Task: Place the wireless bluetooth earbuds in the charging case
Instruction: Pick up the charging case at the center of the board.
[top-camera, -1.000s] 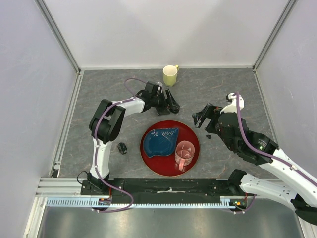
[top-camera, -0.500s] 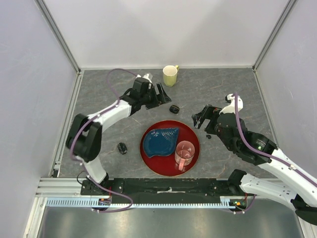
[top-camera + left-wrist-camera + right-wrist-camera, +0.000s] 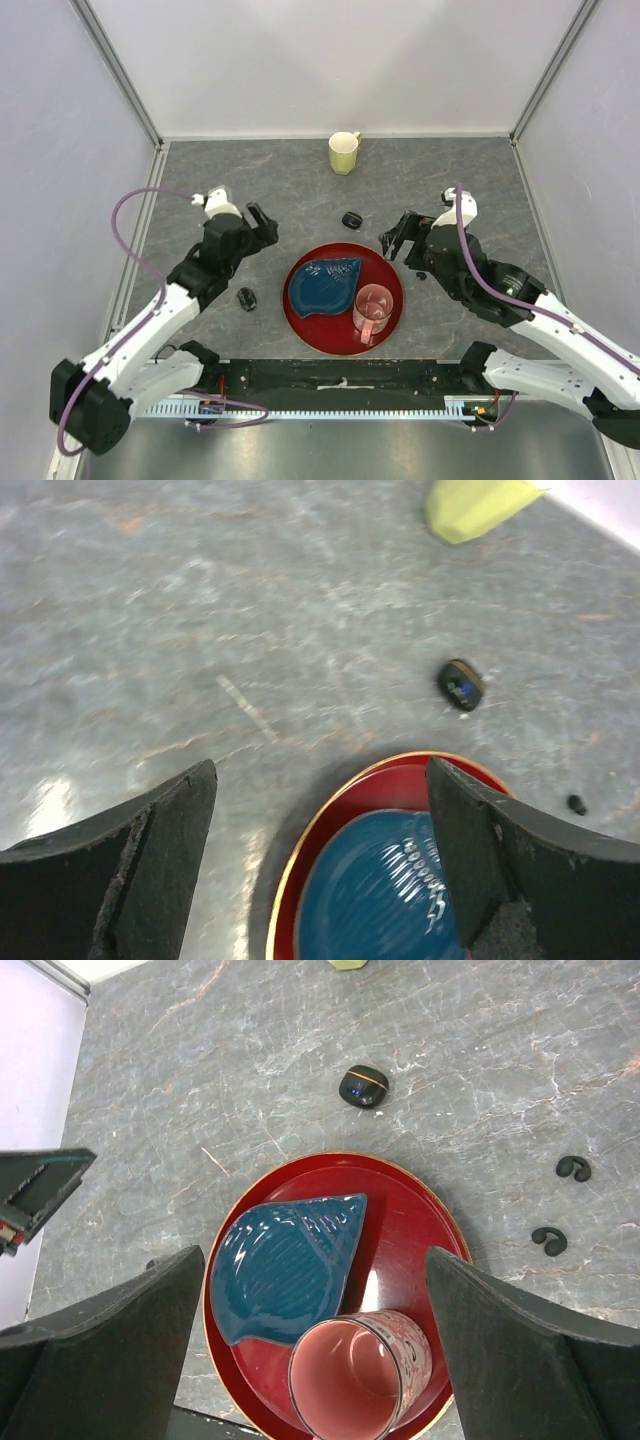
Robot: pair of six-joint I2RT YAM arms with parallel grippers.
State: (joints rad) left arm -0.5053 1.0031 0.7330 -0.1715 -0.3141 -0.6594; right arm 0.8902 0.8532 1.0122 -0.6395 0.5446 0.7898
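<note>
Earbuds (image 3: 421,275) were found loose on the grey table (image 3: 480,180) in the overhead view. One dark speck was seen at about 3 o'clock of the red plate (image 3: 392,300), just below the right gripper (image 3: 398,240). A black charging case (image 3: 351,219) lay at 12 o'clock of the plate, and a second black pebble-like case (image 3: 246,298) at 9 o'clock. The left gripper (image 3: 262,225) was held off at 10 o'clock, its fingers apart and nothing between them. The space around the nearer case was thus left free.

From the left wrist, the left gripper (image 3: 320,770) was shown spread wide and empty above the plate rim (image 3: 300,860). The case (image 3: 461,684) was seen at 1 o'clock, seemingly shut, and one earbud (image 3: 577,804) at 3 o'clock. A yellow cup (image 3: 470,505) was cut off at 12 o'clock.

From the right wrist, the right gripper (image 3: 312,1260) was likewise seen parted and empty, raised over the blue leaf-shaped dish (image 3: 285,1260) and the pink mug (image 3: 360,1380). Two earbuds (image 3: 573,1168) were made out at 3 o'clock of the plate (image 3: 440,1230), apart from one another. The case (image 3: 364,1085) lay at 12 o'clock, its lid apparently closed. The raised, open pose was judged to be a survey before a reach. No earbud had yet been seated, and the lid would likely need opening first.
</note>
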